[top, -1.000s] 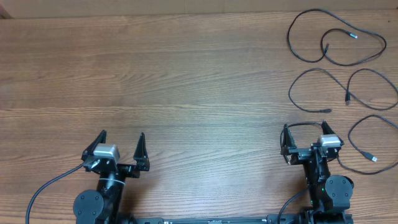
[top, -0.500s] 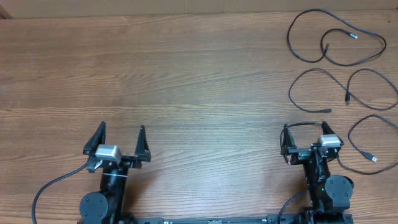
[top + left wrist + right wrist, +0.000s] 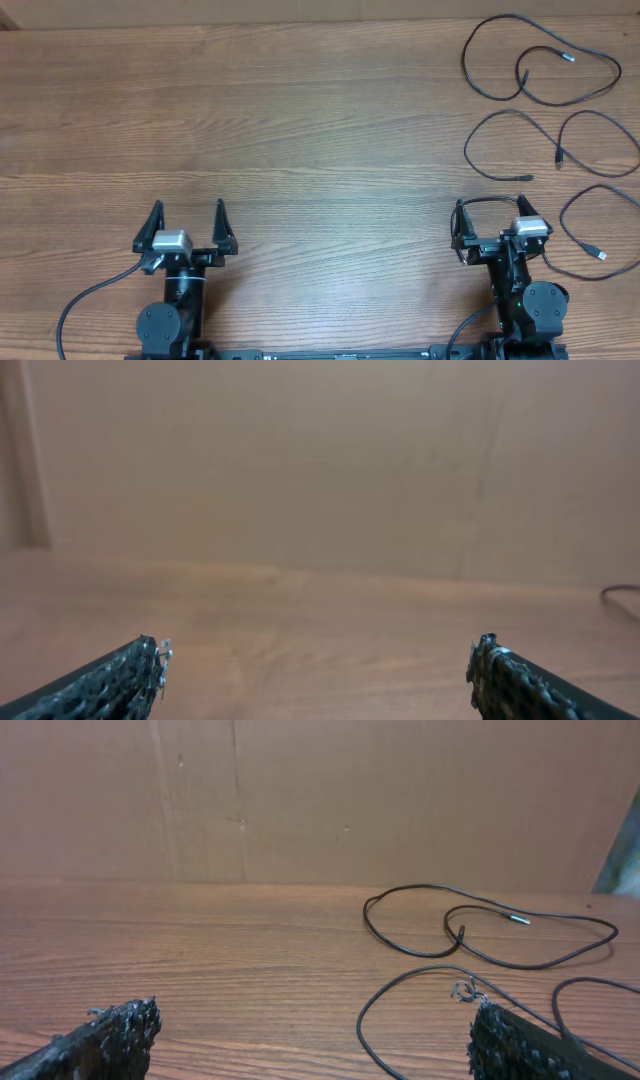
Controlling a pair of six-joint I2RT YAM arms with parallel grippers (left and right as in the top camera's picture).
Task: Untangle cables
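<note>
Wood-grain table (image 3: 300,120) carried the cables (image 3: 558,155) at its far right side: three thin black cords, one beyond the other. Each lay in its own loose loop, and no cord was seen crossing a neighbour. The farthest cord (image 3: 568,57) crossed over itself, and the nearest cord (image 3: 600,255) ran off the frame's right edge, so its full run could not be checked. The left gripper (image 3: 187,206) sat at the near edge, well apart from the cords, jaws wide apart and empty. The right gripper (image 3: 489,210) sat near the nearest cord, jaws likewise spread, holding nothing. Judged nearly or wholly done; at most the self-crossing loop (and any hidden stretch) remained.
</note>
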